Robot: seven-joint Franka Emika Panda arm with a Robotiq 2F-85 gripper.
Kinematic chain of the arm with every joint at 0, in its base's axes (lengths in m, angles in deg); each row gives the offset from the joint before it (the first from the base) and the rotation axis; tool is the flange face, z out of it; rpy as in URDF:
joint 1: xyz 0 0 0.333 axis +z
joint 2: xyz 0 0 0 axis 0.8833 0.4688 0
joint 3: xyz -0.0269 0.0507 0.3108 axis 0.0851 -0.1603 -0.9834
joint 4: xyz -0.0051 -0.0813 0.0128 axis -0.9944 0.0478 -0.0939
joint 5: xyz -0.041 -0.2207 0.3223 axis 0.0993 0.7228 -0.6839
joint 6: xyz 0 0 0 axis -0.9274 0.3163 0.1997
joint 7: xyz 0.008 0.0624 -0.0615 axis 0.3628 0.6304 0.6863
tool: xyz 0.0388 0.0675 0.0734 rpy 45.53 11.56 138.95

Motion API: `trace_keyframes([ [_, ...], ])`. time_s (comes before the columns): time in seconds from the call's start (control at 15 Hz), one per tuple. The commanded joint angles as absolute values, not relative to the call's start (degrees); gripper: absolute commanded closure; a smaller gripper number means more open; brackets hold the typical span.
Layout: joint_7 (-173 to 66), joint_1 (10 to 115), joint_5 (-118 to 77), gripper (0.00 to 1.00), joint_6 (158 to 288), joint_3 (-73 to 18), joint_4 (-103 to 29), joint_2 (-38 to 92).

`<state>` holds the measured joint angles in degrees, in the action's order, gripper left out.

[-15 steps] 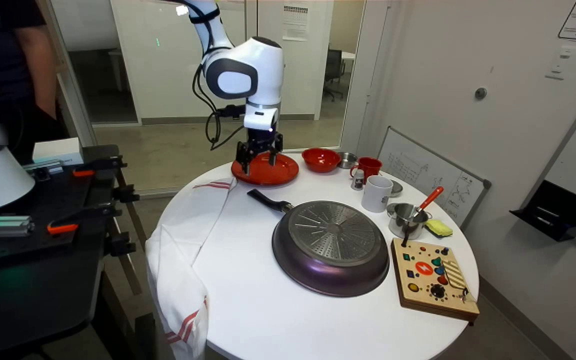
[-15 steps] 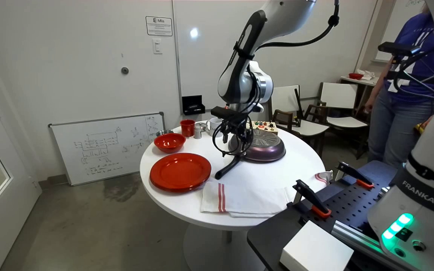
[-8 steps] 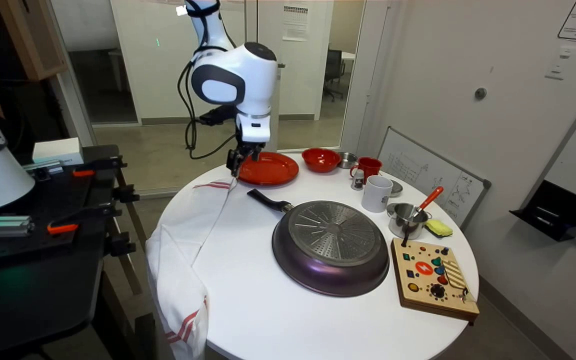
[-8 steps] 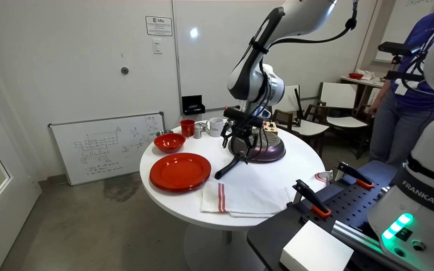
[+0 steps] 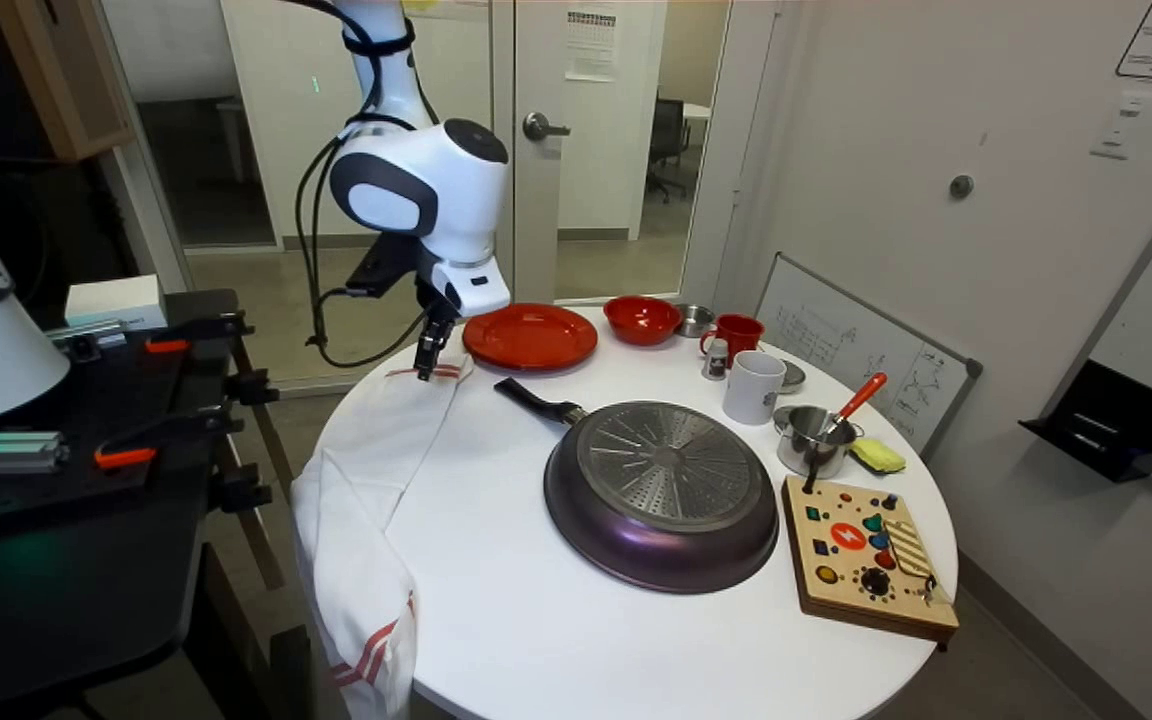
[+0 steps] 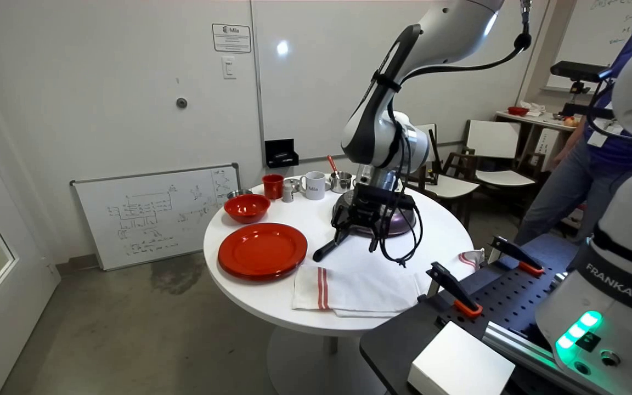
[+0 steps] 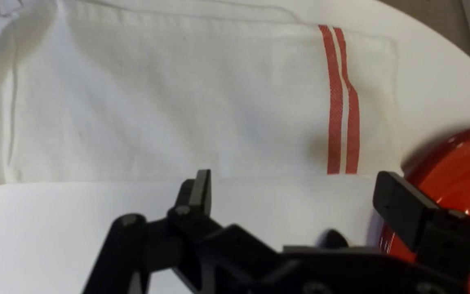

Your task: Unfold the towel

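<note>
Stretching from 9 to 3 o'clock in the wrist view, the towel (image 7: 178,102) is set just beyond the claw (image 7: 294,172), at 10 to 12 o'clock from it. The jaws are spread wide along nearly that same line, and nothing is held between them. The plate (image 7: 469,171) is partly covered by the claw at 3 o'clock. Past the towel's 12 o'clock edge a second layer is bared, so the loose edges are judged to be on that far side.

In an exterior view, the towel (image 5: 351,520) is laid along the rim of the table (image 5: 496,620), from 10 o'clock down to 8, where one end is bunched and hung over. The claw (image 5: 424,370), borne by the only arm (image 5: 436,190), is seen in front of the striped end, with most of the towel at 7 o'clock from it and the pan (image 5: 671,480) at 4; whether cloth is touched is not made clear.

In an exterior view, the towel (image 6: 365,288) is found at 6 o'clock from the claw (image 6: 356,244), its long axis close to 9 to 3, a lower layer bared on the 6 o'clock side.

By judgement, the claw must be brought across to that far long edge and given a quarter turn; if pinched along the axis, the cloth would probably be gathered rather than peeled back.
</note>
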<state>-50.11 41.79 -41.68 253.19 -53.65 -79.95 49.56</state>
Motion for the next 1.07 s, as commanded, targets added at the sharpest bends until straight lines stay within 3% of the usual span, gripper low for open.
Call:
trace_keyframes([
  [0.0, -59.1, 43.3, -42.0, 0.0, 257.9, -55.1, -84.9, 47.8],
  [0.53, -65.4, 48.8, -30.8, 0.0, 274.4, -55.1, -96.7, 47.3],
  [0.6, -62.6, 46.2, -30.6, 0.0, 270.3, -55.7, -93.3, 49.3],
  [1.0, -62.1, 48.4, -28.3, 0.0, 273.8, -54.9, -95.6, 48.8],
])
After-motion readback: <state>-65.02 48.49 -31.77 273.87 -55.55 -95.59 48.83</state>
